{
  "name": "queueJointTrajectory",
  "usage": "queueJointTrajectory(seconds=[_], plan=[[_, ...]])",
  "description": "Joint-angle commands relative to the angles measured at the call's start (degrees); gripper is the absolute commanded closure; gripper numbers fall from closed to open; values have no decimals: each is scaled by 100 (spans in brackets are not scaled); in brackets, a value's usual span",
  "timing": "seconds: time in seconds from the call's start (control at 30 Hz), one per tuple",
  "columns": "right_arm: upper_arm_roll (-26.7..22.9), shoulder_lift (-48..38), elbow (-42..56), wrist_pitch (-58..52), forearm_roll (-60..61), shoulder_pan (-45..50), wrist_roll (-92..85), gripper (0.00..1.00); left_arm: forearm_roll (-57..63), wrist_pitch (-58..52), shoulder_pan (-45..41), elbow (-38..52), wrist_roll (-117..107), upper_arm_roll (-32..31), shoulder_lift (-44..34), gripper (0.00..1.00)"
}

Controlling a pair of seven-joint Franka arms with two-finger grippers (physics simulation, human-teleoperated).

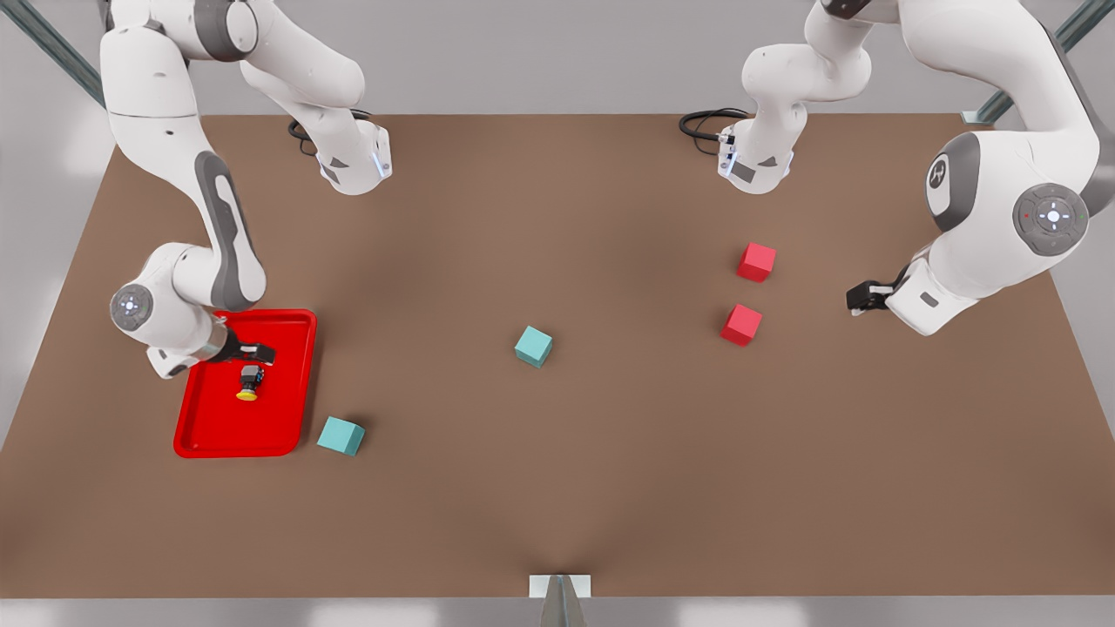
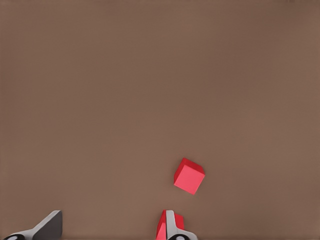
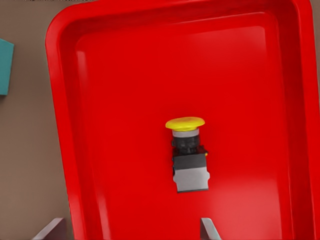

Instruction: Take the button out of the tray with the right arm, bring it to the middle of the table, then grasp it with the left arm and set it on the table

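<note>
While the left gripper waits spread and empty, the right gripper hangs open above the toppled button, whose round cap could slip free.

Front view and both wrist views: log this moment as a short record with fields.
button: lying on its side in the tray, not gripped
tray: on the table, front view's left
right end effector: over the tray beside the button, fingers open
left end effector: waiting at the front view's right, fingers open
teal cubes: one beside the tray, one mid-table
red cubes: near the left end effector
</note>
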Motion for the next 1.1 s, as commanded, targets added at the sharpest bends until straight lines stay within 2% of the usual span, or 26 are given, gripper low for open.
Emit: queueJointTrajectory(seconds=[0.0, 0.2, 0.37, 0.43, 1.07], plan=[[-5, 144, 14, 860, 232, -20, 218, 0, 4, 8, 1, 3, 4, 2, -10, 0], [4, 452, 137, 869, 232, -433, -169, 0, 4, -1, 1, -6, 4, 2, -10, 0], [4, 751, 190, 869, 232, -302, -169, 0, -5, -1, -16, -6, 4, 2, -2, 0], [-5, 857, 173, 860, 223, -249, -880, 0, -5, -18, -25, -6, -5, -7, -2, 0], [-5, 1155, 217, 1026, 223, -390, -415, 0, -84, 8, -7, 3, 4, 2, -2, 0]])
